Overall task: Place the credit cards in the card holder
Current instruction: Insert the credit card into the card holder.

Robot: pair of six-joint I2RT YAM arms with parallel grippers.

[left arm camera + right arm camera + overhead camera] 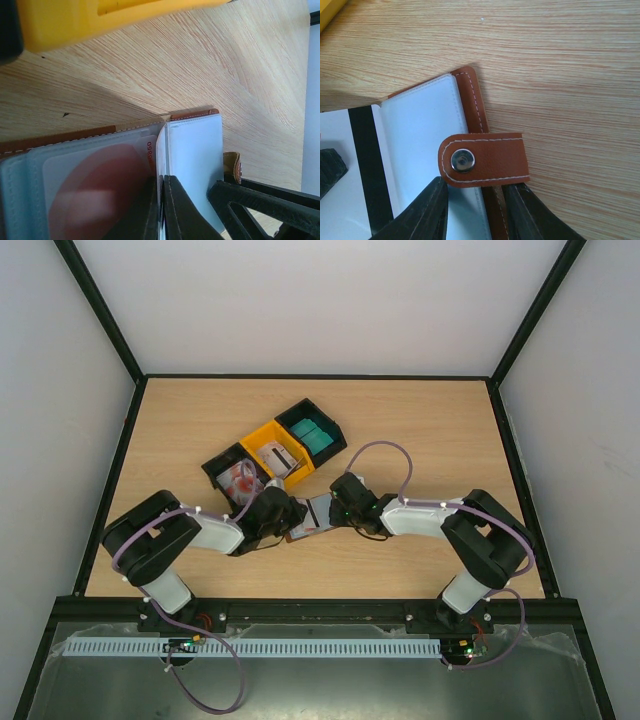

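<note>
One brown leather-look card holder (313, 517) lies open on the wood-grain table (420, 430). It is white-stitched, with clear plastic sleeves (195, 150) and one round metal snap (462, 161) on its strap (495, 160). My left gripper (161, 182) is pinched tight on one thin white card (334, 132) at the fold. My right gripper (472, 200) clamps the holder's strap edge. Two black bins (210, 472) and one yellow bin (258, 436) sit behind.

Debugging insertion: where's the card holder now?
Top view, table centre: card holder lies open between left gripper and right gripper, just in front of the yellow bin.
</note>
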